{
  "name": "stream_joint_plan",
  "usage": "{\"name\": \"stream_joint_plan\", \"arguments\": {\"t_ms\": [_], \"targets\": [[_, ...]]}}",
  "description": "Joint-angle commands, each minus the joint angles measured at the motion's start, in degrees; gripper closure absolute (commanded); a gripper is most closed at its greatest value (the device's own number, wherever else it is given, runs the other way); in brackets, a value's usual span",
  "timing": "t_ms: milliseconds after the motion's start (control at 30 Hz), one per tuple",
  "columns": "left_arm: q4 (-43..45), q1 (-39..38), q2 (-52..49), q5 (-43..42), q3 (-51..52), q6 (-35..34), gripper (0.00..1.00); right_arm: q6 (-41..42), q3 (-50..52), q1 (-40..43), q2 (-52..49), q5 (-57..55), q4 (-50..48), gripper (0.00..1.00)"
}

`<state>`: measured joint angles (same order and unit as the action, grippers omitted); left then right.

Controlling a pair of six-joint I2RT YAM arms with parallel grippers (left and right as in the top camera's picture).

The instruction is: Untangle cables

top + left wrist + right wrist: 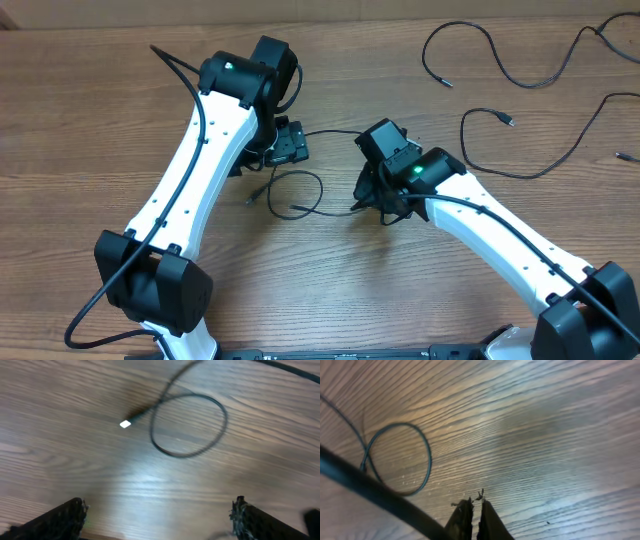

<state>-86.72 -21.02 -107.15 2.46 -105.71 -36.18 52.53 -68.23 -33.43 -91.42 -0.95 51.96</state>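
One thin black cable [318, 186] lies curled in a loop on the wood between my two grippers. Its plug ends rest at the loop's left and lower side. From the left wrist, the same loop [220, 430] and a silver-tipped plug [125, 423] lie ahead of my left gripper [160, 502], which is open wide over bare wood and holds nothing. Overhead, the left gripper [288, 148] hangs just up-left of the loop. My right gripper [371, 196] sits to the loop's right. In its own view the right gripper [476, 498] is shut with nothing seen between the tips, and the cable loop [422, 445] lies to its left.
More loose black cables lie at the back right: one [482, 45] near the far edge and a long one [560, 150] right of the right arm. A thick, blurred black cord [375, 494] crosses the right wrist view's lower left. The table [450, 300] is brown wood.
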Motion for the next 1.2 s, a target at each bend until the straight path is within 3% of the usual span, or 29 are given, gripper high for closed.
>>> {"name": "stream_joint_plan", "arguments": {"t_ms": [0,200,367,667,933,1067,1167], "targets": [[1.42,0.07,-0.39,6.34,2.23,0.96,0.07,1.64,-0.35,1.4,-0.24,-1.38,0.52,0.9],[8.5,0.11,-0.39,6.49,8.55,0.94,0.09,1.05,-0.35,1.73,-0.24,-1.29,2.05,0.88],[16.98,0.09,-0.42,6.47,15.3,2.38,0.17,1.05,-0.35,1.73,-0.24,-0.87,1.95,0.88],[29.83,0.11,-0.44,1.14,24.94,12.17,0.18,1.05,-0.35,1.73,-0.24,-0.87,1.7,0.88],[39.78,0.09,-0.52,1.11,31.1,21.05,0.09,1.05,-0.35,1.68,-0.24,-0.28,1.31,0.88],[43.5,0.11,-0.55,1.11,34.75,23.23,0.1,1.05,-0.35,1.68,-0.24,-0.28,1.29,0.87],[46.31,0.09,-0.55,1.14,36.74,24.5,0.18,1.05,-0.35,1.68,-0.24,-0.28,1.25,0.87]]}}
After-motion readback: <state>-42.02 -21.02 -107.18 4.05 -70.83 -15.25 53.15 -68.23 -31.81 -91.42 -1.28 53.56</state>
